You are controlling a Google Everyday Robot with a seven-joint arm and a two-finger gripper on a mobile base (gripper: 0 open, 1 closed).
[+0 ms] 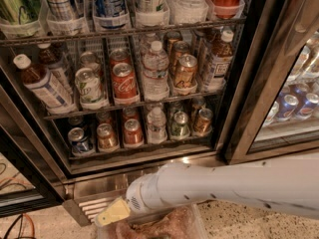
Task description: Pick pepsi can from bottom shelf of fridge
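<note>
Nearest the camera, the white, smooth, tube-shaped arm (224,185) crossed the lower part of the view from the right. Its gripper (112,213), a cream-coloured tip, hung low at the left, in front of the ribbed steel grille (89,208) and well apart from the cans. Whether it was spread or pressed together could not be told. Below the arm a pinkish-brown mass (164,225) was cut off by the bottom edge and hard to make out.

Behind them stood the fridge (249,83), black-framed, with dark wire racks. The pepsi can (79,141) stood upright in the leftmost lane of the bottom shelf (149,147): small, dark blue, with a silver top and pull tab, its base hidden behind the shelf's front rail. Just beside it to the right stood a gold-brown can (106,137), then a red can (132,132), a clear plastic water bottle (156,125), a green can (180,125) and a brown can (203,121). More cans behind these were mostly hidden in shadow.
</note>
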